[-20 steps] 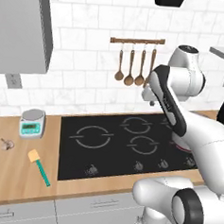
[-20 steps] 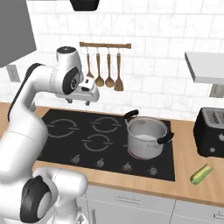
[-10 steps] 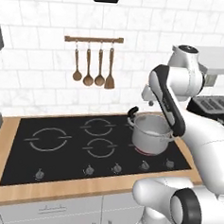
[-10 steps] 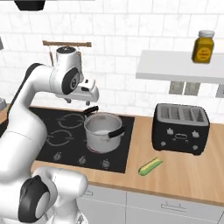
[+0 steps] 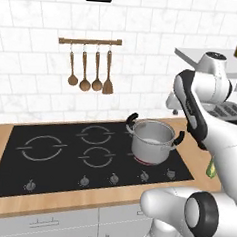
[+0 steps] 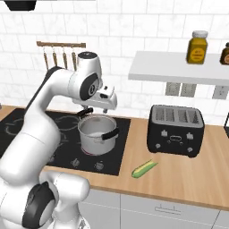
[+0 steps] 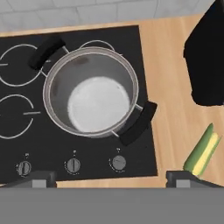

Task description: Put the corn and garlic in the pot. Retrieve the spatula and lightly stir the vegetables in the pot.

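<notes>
Hand view: gripper (image 7: 111, 177) hangs high above the pot (image 7: 91, 99), jaws spread wide and empty, likely surveying before a pick. Pot sits empty on the hob's near right burner. Corn (image 6: 144, 168) lies on the counter between hob and toaster (image 6: 175, 129).

Light wooden worktop (image 6: 188, 174) along a white tiled wall, with a black glass hob (image 5: 62, 161) set into it. Shiny steel straight-sided pot (image 6: 96, 134) with two black loop handles on the hob's right front ring, empty. Small yellow-green corn cob (image 6: 144, 168) flat on bare wood right of the hob, near the front edge. Black slotted toaster (image 6: 175, 129) behind the cob, apart from it, toward the wall.
</notes>
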